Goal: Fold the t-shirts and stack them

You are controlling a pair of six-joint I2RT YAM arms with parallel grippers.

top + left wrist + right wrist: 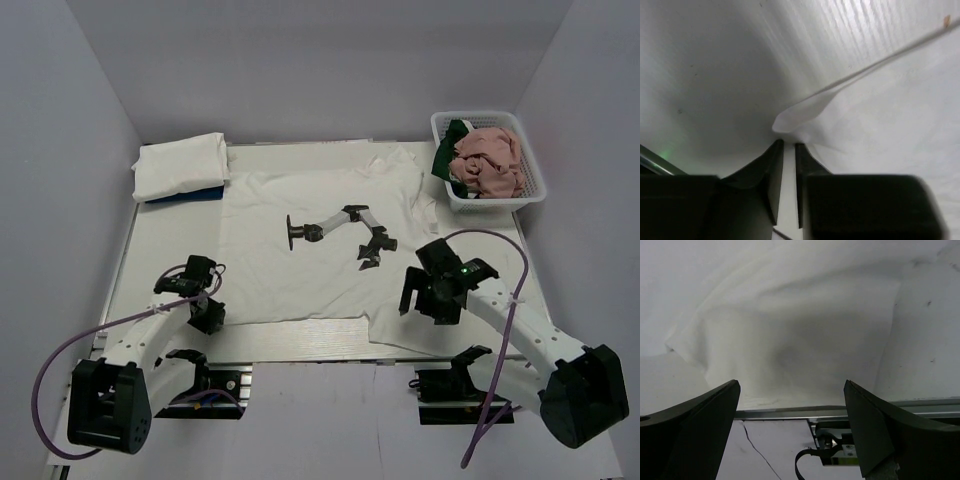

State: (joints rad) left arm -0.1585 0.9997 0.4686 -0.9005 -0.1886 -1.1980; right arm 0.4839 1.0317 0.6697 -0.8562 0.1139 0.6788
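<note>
A white t-shirt with a dark robot-arm print (300, 270) lies spread flat on the table. My left gripper (207, 308) is at its near left corner. In the left wrist view the jaws (789, 145) are almost closed on the shirt's hem (880, 125), and the corner curls up just past the tips. My right gripper (425, 308) is open and empty, low over the shirt's near right corner. In the right wrist view (790, 387) rumpled white cloth (800, 340) lies beyond the wide-apart fingers. Folded white t-shirts (180, 165) are stacked at the back left.
A white mesh basket (535, 190) at the back right holds a pink t-shirt (490, 165) and a dark green one (455, 140). A blue item (185, 195) lies under the folded stack. The table's metal front edge (840, 412) is just below my right gripper.
</note>
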